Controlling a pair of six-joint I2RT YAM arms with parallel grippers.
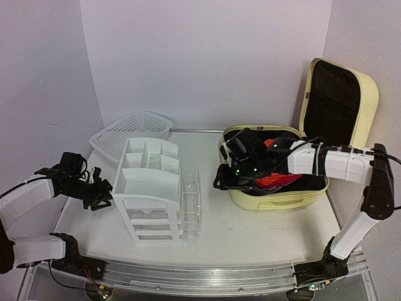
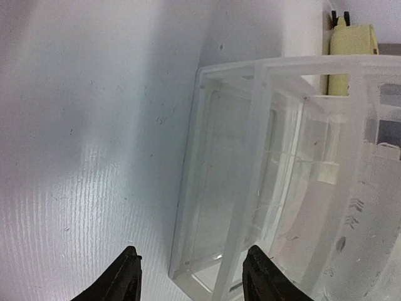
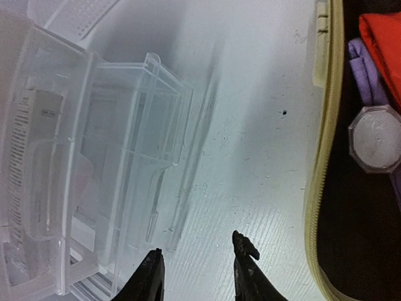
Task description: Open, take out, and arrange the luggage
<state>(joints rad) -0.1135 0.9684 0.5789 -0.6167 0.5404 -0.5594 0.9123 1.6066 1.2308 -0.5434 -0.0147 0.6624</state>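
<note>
Right hand (image 3: 198, 244) hangs released, its fingers spread with nothing between them, over the bare white bench (image 1: 250, 232) between the clear drawer organizer (image 1: 150, 175) and the left rim of the luggage (image 1: 282, 199). That pale yellow luggage sits at the far right of the bench, open, its black-lined lid (image 1: 369, 94) standing upright against the right wall. A red cloth (image 1: 270, 180), a purple cloth (image 3: 369, 81) and a clear faceted round piece (image 3: 374, 138) lie inside. At the left, the left hand (image 2: 193, 251) is also released and empty, just beside the organizer's left side. A white mesh basket (image 1: 128, 132) lies tilted at the far left.
</note>
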